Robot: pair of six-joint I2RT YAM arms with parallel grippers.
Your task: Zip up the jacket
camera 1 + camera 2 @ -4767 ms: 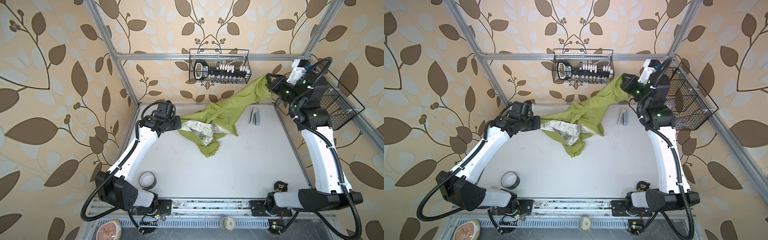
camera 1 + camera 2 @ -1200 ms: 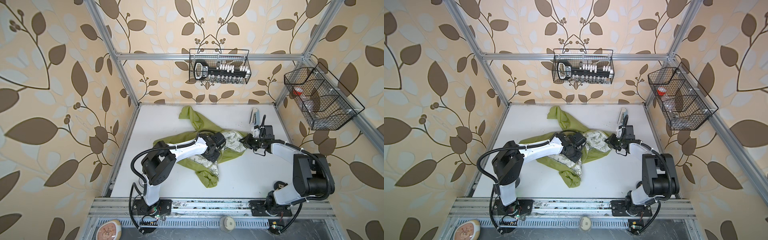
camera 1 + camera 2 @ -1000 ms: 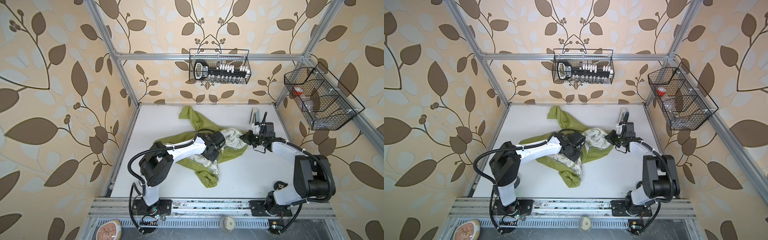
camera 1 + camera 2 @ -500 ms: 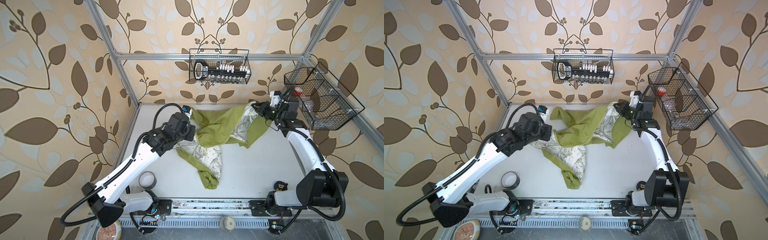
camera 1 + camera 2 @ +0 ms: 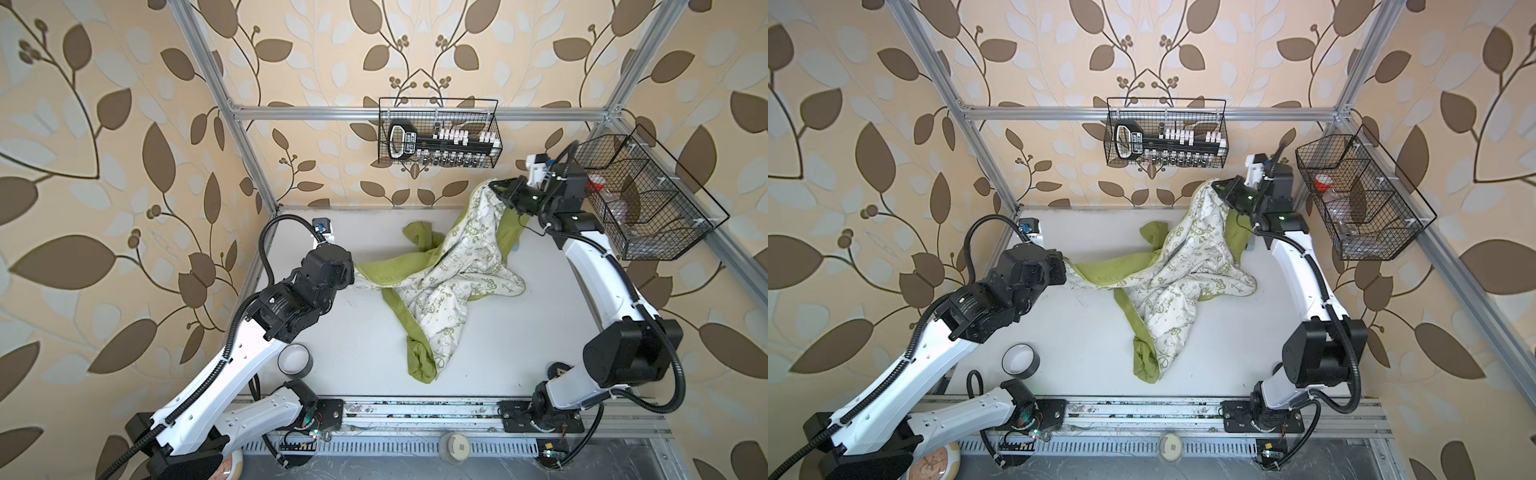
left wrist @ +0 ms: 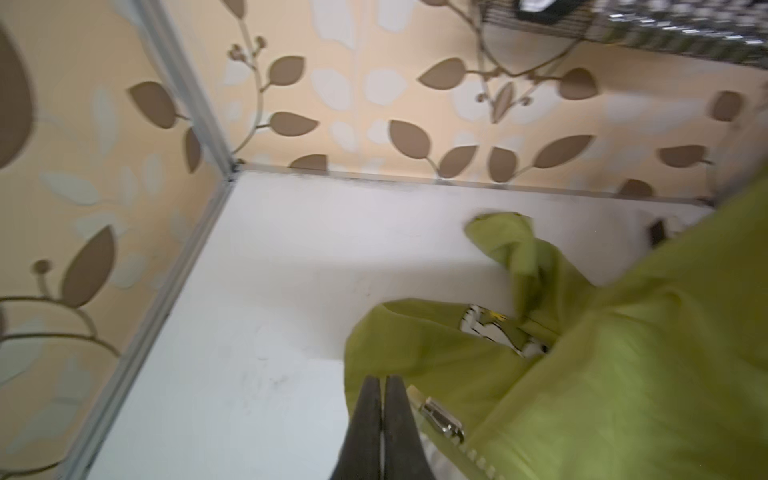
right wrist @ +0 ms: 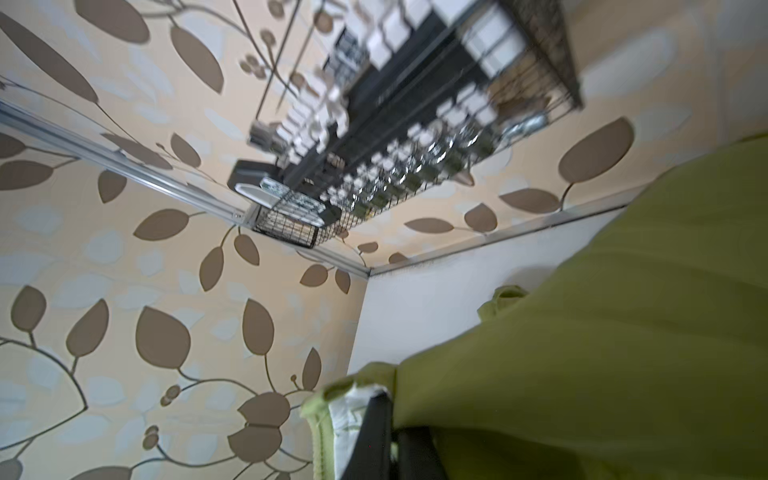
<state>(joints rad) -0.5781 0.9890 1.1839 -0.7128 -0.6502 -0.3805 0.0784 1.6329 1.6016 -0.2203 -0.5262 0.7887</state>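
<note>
The lime-green jacket (image 5: pixel 449 286) (image 5: pixel 1177 286) hangs stretched between my two grippers, its cream patterned lining facing up and one green sleeve trailing toward the front of the white table (image 5: pixel 357 345). My left gripper (image 5: pixel 353 277) (image 5: pixel 1065 268) is shut on the jacket's edge at the left. In the left wrist view its fingertips (image 6: pixel 382 388) are pressed together, with the metal zipper slider (image 6: pixel 442 417) right beside them. My right gripper (image 5: pixel 495 189) (image 5: pixel 1217 185) is raised at the back right and shut on another jacket edge. In the right wrist view its gripper (image 7: pixel 390 419) pinches green fabric and lining.
A roll of black tape (image 5: pixel 295 360) (image 5: pixel 1020 360) lies at the front left near the left arm. A wire basket (image 5: pixel 438 137) of tools hangs on the back wall. A second wire basket (image 5: pixel 648 199) hangs on the right wall, close behind the right wrist.
Both grippers have risen from the middle of the table and drawn apart, the left going left and the right to the back right. The jacket has opened out between them, lining up.
</note>
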